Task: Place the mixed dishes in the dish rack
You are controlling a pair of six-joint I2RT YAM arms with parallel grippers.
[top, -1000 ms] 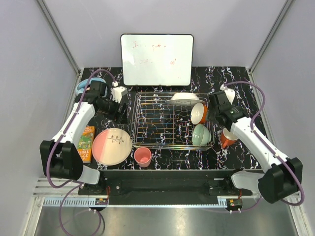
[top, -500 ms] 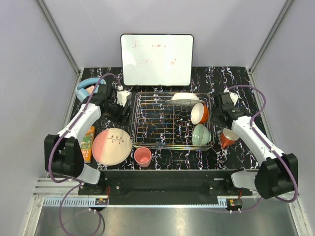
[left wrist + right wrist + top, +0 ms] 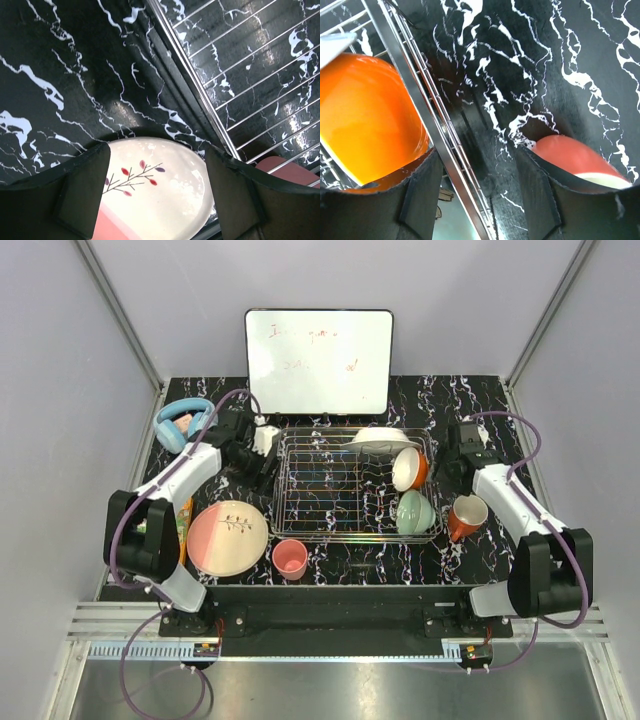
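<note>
Left end effector [image 3: 157, 150]: released, wide gap, nothing between the fingers [image 3: 82, 195], right finger against the rack's left rail, pushing the rack to the right. It hangs over the bench [image 3: 470, 400] at the far-left corner of the rack [image 3: 340, 537]. The wrist view looks down through the gap at the pink plate [image 3: 160, 190], twig drawing up. The rack's left rail runs along the right side of that view.

Right end effector [image 3: 477, 155]: also released, wide, empty. It sits above the rack's right rail, far half. The rail passes under the gap and no contact is visible. The orange bowl [image 3: 367, 120] is on one side, inside the rack. The mug [image 3: 570, 157] is on the other side, out on the bench.

Rack: mid-bench, holds three items, all in its right half.
- White plate [image 3: 378, 440]: at the far edge, leaning.
- Orange bowl: just near of the plate, against the right wall, on edge, white inside facing left.
- Mint bowl [image 3: 412, 512]: near-right corner, also on edge, just beside the orange bowl. Can't tell whether they touch.

Not loaded:
- Pink plate: flat on the bench, near-left of the rack.
- Cup [image 3: 290, 558]: upright, just near of the rack's near rail, right of the pink plate.
- Mug: on the bench just right of the rack, level with the mint bowl, white inside visible from above.

Other: headphones [image 3: 182, 422] at the far-left of the bench, board [image 3: 319, 362] upright behind the rack at the far edge.
</note>
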